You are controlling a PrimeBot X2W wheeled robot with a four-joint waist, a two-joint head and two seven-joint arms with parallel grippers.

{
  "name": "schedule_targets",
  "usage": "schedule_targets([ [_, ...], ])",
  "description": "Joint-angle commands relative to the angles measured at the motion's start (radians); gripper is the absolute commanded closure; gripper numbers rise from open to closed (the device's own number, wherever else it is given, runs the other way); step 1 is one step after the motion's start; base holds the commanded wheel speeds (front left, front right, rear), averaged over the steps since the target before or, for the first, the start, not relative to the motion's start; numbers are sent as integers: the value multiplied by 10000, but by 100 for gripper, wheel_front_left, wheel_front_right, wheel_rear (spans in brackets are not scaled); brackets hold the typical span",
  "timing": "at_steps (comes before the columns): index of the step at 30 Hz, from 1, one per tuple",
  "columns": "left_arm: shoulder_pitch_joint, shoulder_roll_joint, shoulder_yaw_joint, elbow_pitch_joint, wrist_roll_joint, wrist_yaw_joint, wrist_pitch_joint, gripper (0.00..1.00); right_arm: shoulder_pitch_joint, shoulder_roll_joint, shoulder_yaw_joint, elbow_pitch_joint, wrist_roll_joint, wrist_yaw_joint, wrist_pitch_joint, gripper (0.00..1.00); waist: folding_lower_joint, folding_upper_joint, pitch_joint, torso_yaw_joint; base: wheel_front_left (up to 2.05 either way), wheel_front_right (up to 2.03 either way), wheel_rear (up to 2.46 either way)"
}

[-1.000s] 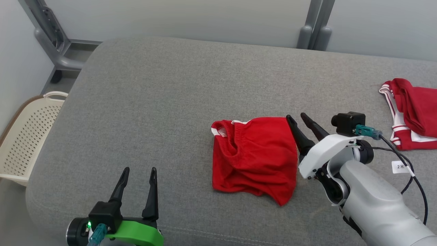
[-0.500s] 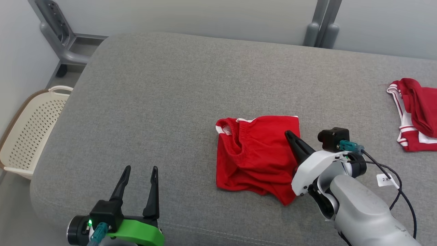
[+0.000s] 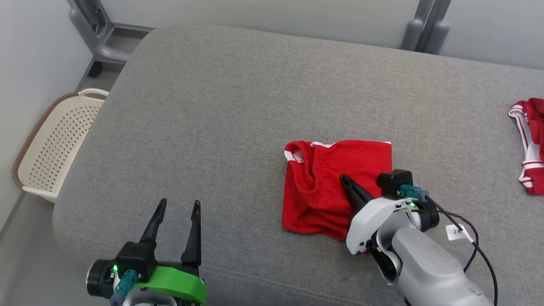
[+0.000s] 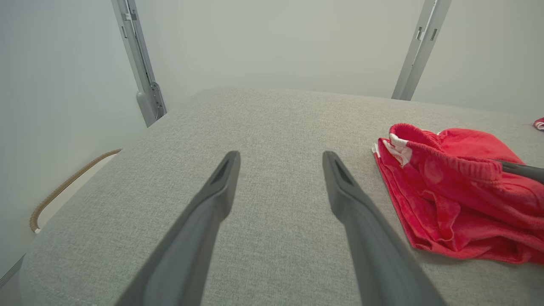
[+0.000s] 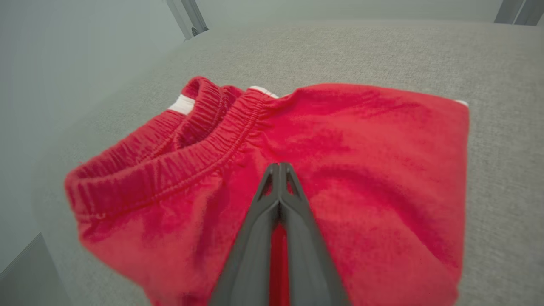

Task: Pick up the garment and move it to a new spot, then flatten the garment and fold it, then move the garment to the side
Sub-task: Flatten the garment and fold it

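A crumpled red garment with an elastic waistband and white trim lies on the grey cushion, right of centre near the front edge. My right gripper is shut, its two fingers pressed together and lying over the garment's right half; in the right wrist view its tips rest against the red cloth with no fabric seen between them. My left gripper is open at the lower left above bare cushion, empty, well left of the garment.
A second red garment with white stripes lies at the cushion's far right edge. A cream perforated basket stands on the floor beyond the left edge. Grey metal posts rise behind the cushion. Bare cushion stretches to the left and back.
My right gripper went from open beside the garment's right edge to shut, and slid left over the cloth. The head camera has shifted, so the whole scene moved right. The left gripper stays put.
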Motion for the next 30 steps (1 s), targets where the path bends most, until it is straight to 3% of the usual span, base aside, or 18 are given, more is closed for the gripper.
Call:
schedule_targets([
  [1,-192,5,-33,22,26,-67,-38,0,90,51,72,36,-43,-4,-41,100,0,0,69,160,0,0,0],
  [15,-177,3,-119,77,16,-55,-38,0,578,151,1300,-637,808,-4,-42,100,0,0,72,600,0,0,0],
  [25,-69,4,-106,101,-18,34,-38,0,557,154,976,-368,855,-4,-42,100,0,0,-48,579,0,0,0],
  [26,-33,4,-85,92,-13,42,-38,0,550,155,834,-444,871,-3,-42,95,0,0,-70,540,0,0,0],
  [27,-1,4,-64,80,-7,47,-38,0,553,156,703,-552,858,-3,-42,55,0,0,-91,493,0,0,0],
  [28,26,4,-51,69,-1,39,-38,0,553,156,534,-644,772,-4,-40,0,0,0,-112,442,0,0,0],
  [30,63,4,-31,32,18,39,-38,0,607,120,157,-875,616,-4,-42,0,0,0,-160,342,0,0,0],
])
